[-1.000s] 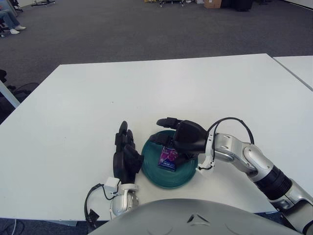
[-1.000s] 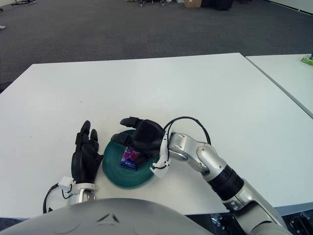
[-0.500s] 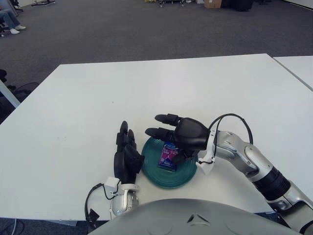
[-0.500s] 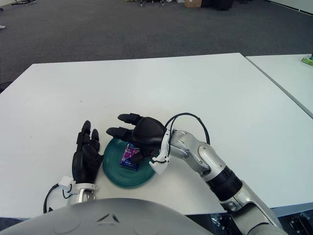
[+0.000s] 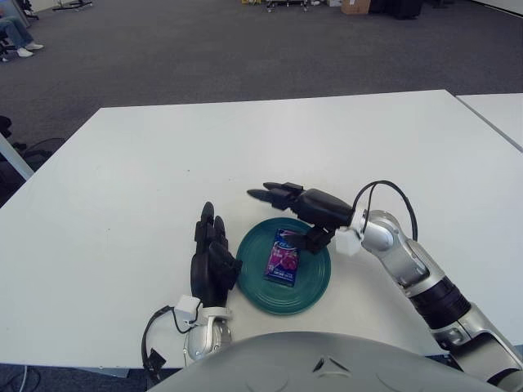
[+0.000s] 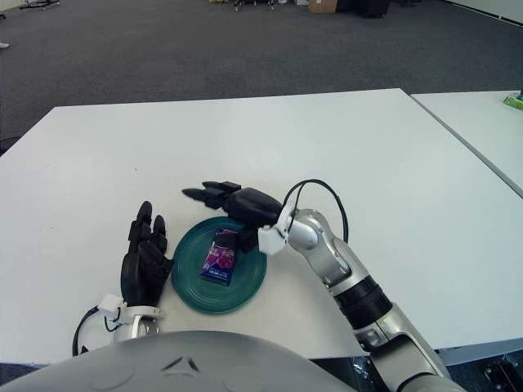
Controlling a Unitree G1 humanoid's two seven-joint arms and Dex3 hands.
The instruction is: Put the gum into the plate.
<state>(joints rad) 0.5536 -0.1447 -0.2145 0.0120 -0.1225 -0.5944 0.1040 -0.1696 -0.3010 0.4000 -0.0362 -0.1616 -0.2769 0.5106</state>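
Note:
A purple gum pack lies flat inside the dark green plate near the table's front edge. My right hand hovers above the plate's far rim, fingers stretched out to the left and holding nothing. The gum is free of the hand. My left hand stands just left of the plate, fingers upward and relaxed, holding nothing.
The white table stretches far beyond the plate. A second white table stands to the right across a narrow gap. Grey carpet floor lies behind.
My right hand has let go of the gum, lifted off the plate and drawn back toward the far rim with its fingers straightened. The gum now lies mostly uncovered in the plate.

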